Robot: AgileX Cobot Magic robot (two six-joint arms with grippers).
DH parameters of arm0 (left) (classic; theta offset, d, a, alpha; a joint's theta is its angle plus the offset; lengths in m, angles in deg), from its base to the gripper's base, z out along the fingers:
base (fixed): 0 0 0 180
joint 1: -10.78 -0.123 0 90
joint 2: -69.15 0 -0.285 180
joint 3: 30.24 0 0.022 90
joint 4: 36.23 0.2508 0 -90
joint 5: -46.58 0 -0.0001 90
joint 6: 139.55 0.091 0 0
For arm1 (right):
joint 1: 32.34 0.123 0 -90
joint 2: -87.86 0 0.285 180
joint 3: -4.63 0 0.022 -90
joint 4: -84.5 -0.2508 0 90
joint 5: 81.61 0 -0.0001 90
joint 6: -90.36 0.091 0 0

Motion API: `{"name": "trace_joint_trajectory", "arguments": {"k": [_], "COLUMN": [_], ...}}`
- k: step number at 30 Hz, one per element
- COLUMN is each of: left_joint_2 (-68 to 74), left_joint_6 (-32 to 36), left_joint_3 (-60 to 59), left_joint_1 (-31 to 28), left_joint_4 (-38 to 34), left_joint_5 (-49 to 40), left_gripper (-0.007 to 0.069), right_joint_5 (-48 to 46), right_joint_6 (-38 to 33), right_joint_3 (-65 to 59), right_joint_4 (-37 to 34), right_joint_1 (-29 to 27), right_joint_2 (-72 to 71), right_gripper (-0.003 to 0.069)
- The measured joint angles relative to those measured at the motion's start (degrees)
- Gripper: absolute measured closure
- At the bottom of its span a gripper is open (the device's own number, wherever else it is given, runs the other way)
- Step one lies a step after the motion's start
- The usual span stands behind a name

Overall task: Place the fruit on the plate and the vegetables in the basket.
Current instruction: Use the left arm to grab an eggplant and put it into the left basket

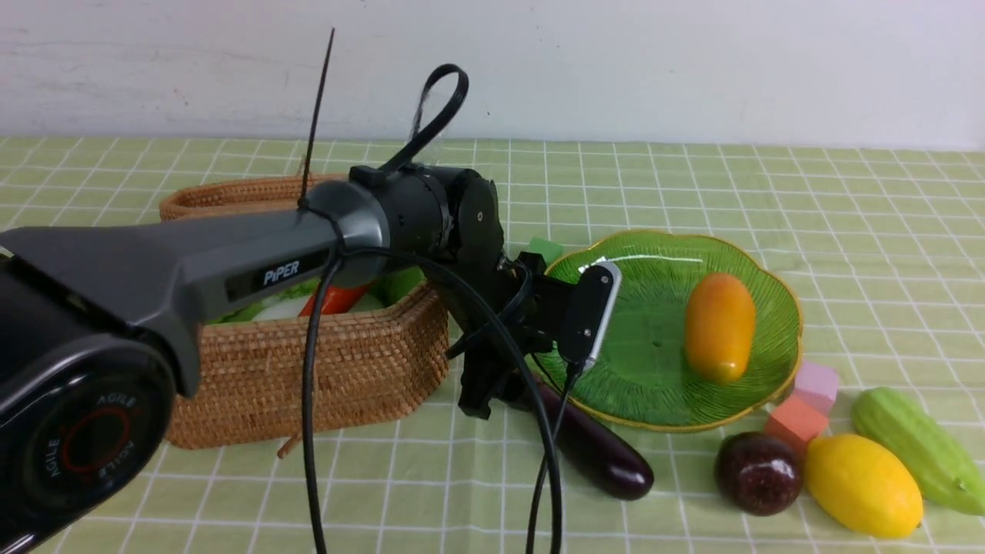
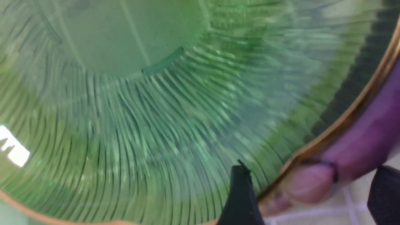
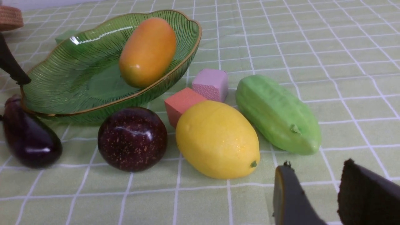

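Note:
The green plate (image 1: 646,362) holds the orange-yellow mango (image 1: 719,327). The dark purple eggplant (image 1: 596,450) lies on the cloth against the plate's near rim. My left gripper (image 1: 500,388) is open and low over the eggplant's stem end, which lies between its jaws in the left wrist view (image 2: 309,184). The purple-brown ball (image 1: 758,471), lemon (image 1: 862,485) and green gourd (image 1: 919,450) lie right of the eggplant. The wicker basket (image 1: 308,369) holds the carrot (image 1: 335,298) and the white radish (image 1: 281,308). My right gripper (image 3: 325,190) is open and empty on the near side of the lemon (image 3: 217,139) and gourd (image 3: 276,114).
A pink cube (image 1: 816,385) and an orange cube (image 1: 796,422) sit between the plate and the gourd. A green cube (image 1: 545,250) lies behind the plate's left rim. My left arm spans the basket's front. Green checked cloth covers the table.

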Motion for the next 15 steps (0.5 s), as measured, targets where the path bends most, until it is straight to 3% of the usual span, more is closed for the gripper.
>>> {"name": "trace_joint_trajectory", "arguments": {"k": [5, 15], "left_joint_2": [-0.4, -8.3], "left_joint_6": [-0.5, -2.6], "left_joint_3": [0.0, -0.3], "left_joint_1": [0.0, 0.1], "left_joint_4": [-0.3, -2.3], "left_joint_5": [-0.5, -12.7], "left_gripper": [0.0127, 0.0132], "right_joint_5": [-0.1, -0.2], "right_joint_6": [0.0, 0.0], "right_joint_3": [0.0, 0.0], "right_joint_4": [0.0, 0.0], "right_joint_1": [0.0, 0.0], "right_joint_2": [0.0, 0.0], "right_gripper": [0.0417, 0.0417]}}
